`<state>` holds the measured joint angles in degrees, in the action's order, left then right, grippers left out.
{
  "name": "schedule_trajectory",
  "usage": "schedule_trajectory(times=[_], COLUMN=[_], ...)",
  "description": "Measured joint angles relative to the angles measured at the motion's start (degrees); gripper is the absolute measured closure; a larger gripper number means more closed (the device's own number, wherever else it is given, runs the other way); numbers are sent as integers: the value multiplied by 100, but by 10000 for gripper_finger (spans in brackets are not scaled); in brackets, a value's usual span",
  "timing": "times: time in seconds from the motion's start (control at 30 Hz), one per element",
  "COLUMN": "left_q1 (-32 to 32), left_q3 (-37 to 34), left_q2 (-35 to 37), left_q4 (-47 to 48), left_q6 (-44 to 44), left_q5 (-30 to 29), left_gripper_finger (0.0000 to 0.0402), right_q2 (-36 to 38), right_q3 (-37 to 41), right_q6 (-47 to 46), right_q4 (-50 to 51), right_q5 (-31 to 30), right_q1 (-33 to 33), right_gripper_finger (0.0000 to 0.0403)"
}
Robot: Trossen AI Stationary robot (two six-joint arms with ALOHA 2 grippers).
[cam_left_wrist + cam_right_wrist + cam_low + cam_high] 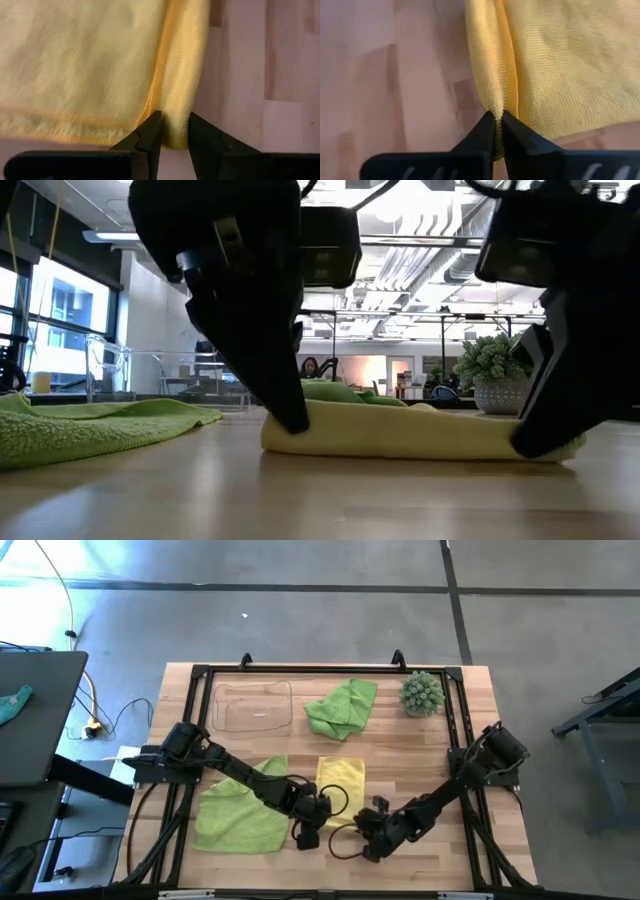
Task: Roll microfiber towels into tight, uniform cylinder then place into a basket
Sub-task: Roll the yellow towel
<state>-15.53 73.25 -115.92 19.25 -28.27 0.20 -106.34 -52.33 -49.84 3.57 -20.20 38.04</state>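
Two lime towels are lying apart: one flat (240,808) just left of the left gripper (308,823), one crumpled (342,708) beyond, beside the basket (256,706). Both grippers, the right gripper (372,831) included, are pinching the yellow towel's (341,780) near folded edge.

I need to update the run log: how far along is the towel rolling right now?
Early. Nothing looks finished: the clear basket holds no towel. In hand: the yellow towel, with the left gripper and right gripper each shut on a near corner of its folded edge. Left: rolling it, plus the flat green towel and the crumpled green towel.
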Motion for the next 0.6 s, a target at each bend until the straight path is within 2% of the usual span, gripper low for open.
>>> schedule_trajectory(times=[0.3,0.6], left_q1=[-31,-271], left_q3=[5,22], left_q2=[162,499], left_q4=[341,809], left_q6=[232,936], left_q5=[-710,-1710], left_gripper_finger=[315,286], right_q2=[167,346], right_q3=[13,8], right_q6=[-436,-311], right_q4=[37,174], right_q5=[683,671], right_q1=[-539,-806], right_gripper_finger=[399,400])
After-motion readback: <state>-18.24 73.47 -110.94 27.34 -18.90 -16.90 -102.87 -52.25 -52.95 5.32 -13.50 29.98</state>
